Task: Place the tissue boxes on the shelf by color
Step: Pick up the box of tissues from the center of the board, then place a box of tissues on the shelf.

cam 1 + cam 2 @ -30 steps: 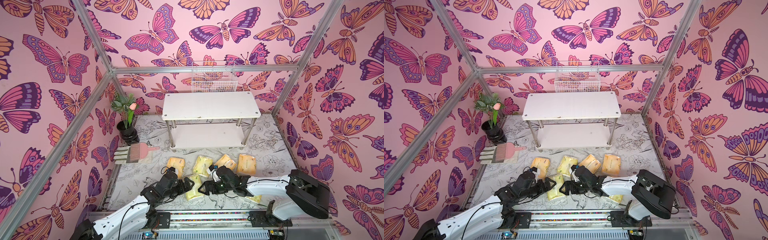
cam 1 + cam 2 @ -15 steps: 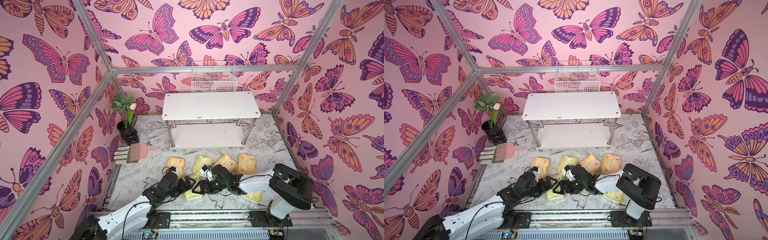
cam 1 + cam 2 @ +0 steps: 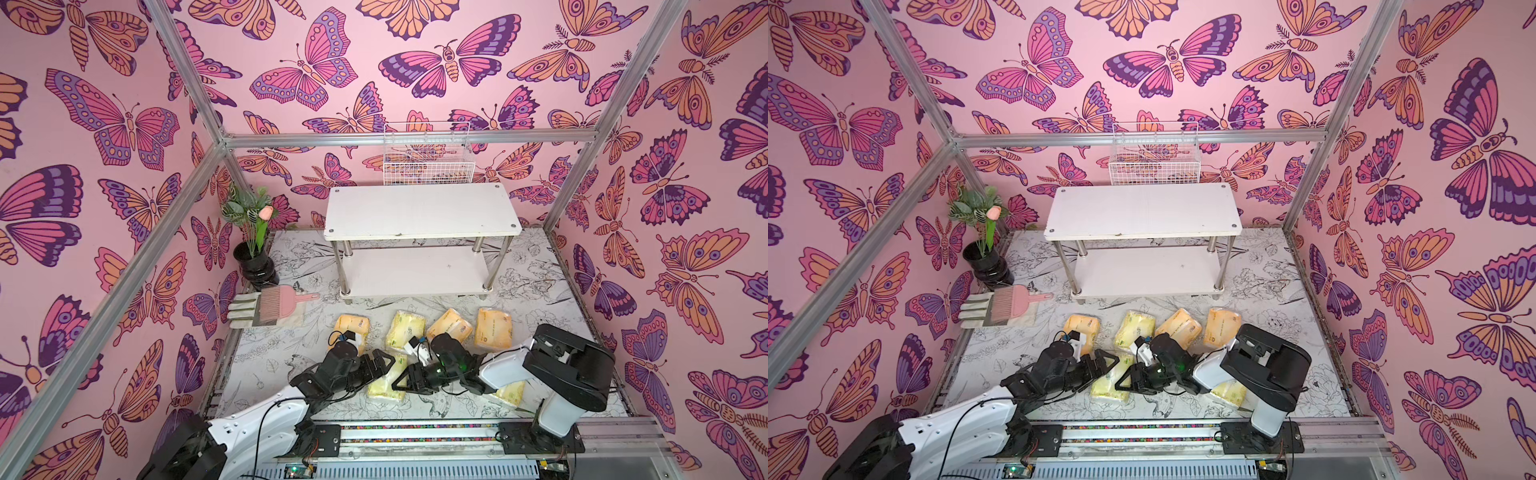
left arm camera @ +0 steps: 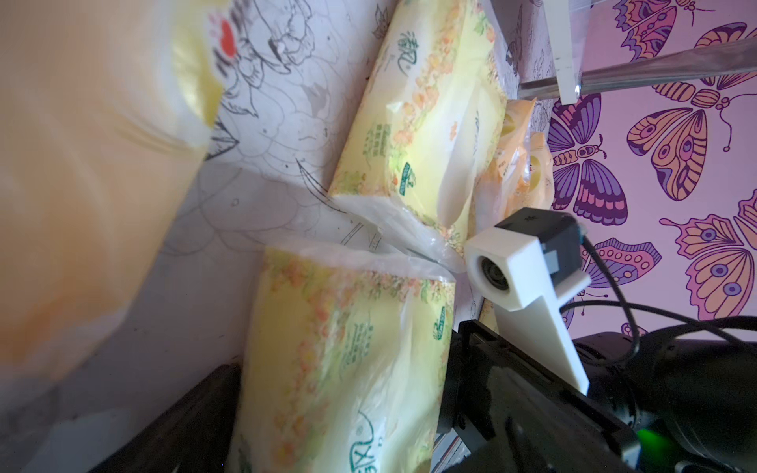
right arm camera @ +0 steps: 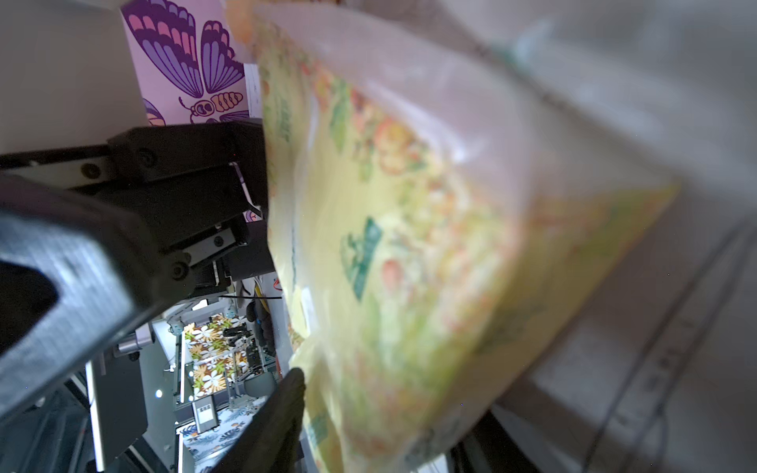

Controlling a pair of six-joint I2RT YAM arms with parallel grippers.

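As the pale lemon pack (image 3: 384,390) lies on the tabletop (image 3: 266,365) between the left hand (image 3: 385,361) and the right hand (image 3: 401,380), its long axis roughly toward the shelf (image 3: 419,208), I reach it across the short width; the left is spread beside it; the right touches it, but whether it pinches I cannot tell.

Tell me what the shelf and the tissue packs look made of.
Shelf: matte white boards, probably laminated wood or plastic; posts mirror-bright, likely chromed metal. Tissue packs: soft contents under thin glossy plastic film, wrinkled, with clear loose ends.
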